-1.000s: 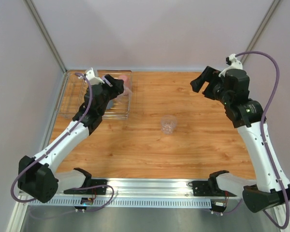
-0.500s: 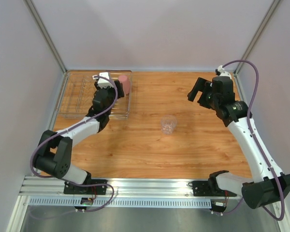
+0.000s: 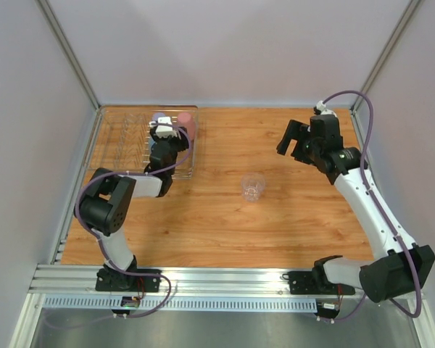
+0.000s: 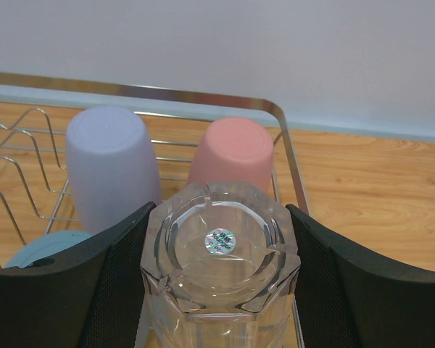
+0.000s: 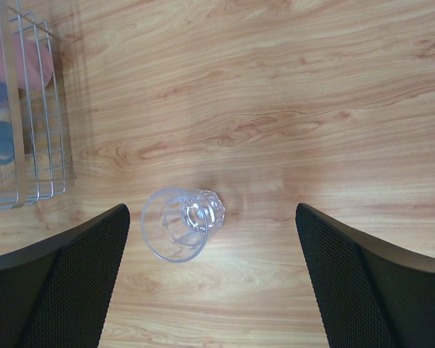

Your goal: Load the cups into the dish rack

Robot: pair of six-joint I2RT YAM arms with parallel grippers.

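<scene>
My left gripper is shut on a clear faceted tumbler, held base up over the near right part of the wire dish rack. Behind it in the rack stand a lavender cup and a pink cup, both upside down, and a blue cup shows at the lower left. From above, the left gripper hides the held tumbler. A second clear tumbler stands upright on the table. My right gripper hangs open high above it, right of it in the top view.
The dish rack sits at the table's far left corner, against the left wall; its right rim shows in the right wrist view. My left arm is folded back with its elbow near the left edge. Bare wood surrounds the standing tumbler.
My left arm has folded in, its elbow swinging up toward the rack, with the tumbler still held over it. My right gripper has opened wider and shifted slightly left and toward the table tumbler.
</scene>
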